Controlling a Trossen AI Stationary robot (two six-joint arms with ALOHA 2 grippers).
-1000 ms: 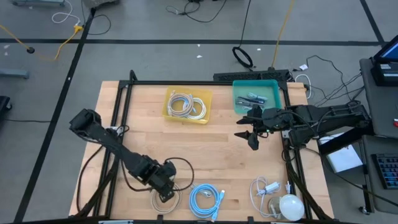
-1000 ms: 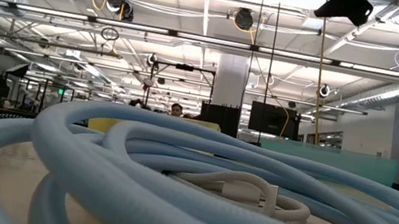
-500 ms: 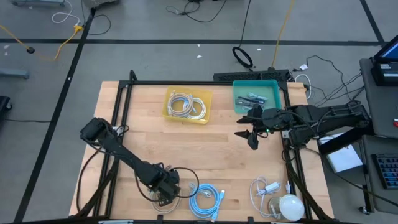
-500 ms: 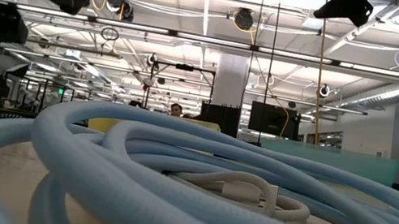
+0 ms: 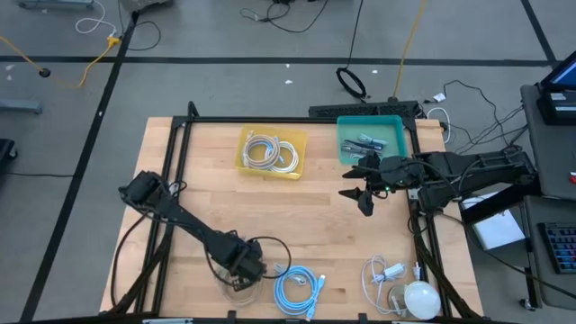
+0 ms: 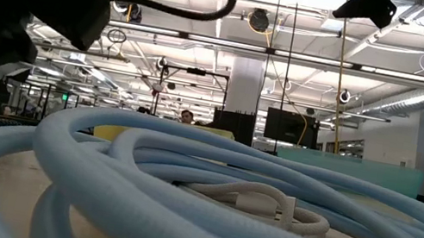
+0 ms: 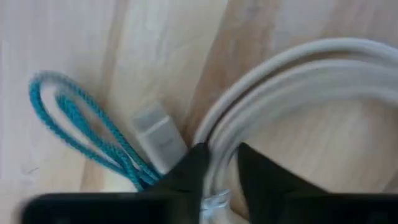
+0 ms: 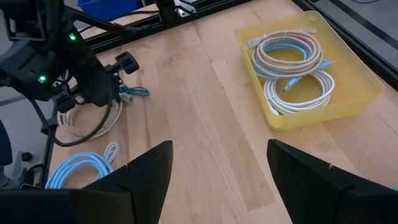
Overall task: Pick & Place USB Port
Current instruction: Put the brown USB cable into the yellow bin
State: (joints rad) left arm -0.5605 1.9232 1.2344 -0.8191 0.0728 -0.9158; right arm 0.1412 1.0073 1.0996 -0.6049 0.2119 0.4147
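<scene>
Left gripper (image 7: 217,163) is sitting low on the desk (image 5: 216,207), fingers narrowed around strands of the white cable coil (image 7: 298,81), beside a teal cord (image 7: 68,124). It needs to be gathering the strands cleanly. Right gripper (image 5: 364,192) is waiting part open by the teal bin (image 5: 371,137).

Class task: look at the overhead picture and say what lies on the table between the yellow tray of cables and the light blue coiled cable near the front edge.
Only bare wooden table lies between the yellow tray and the light blue coiled cable, as the high view shows.
</scene>
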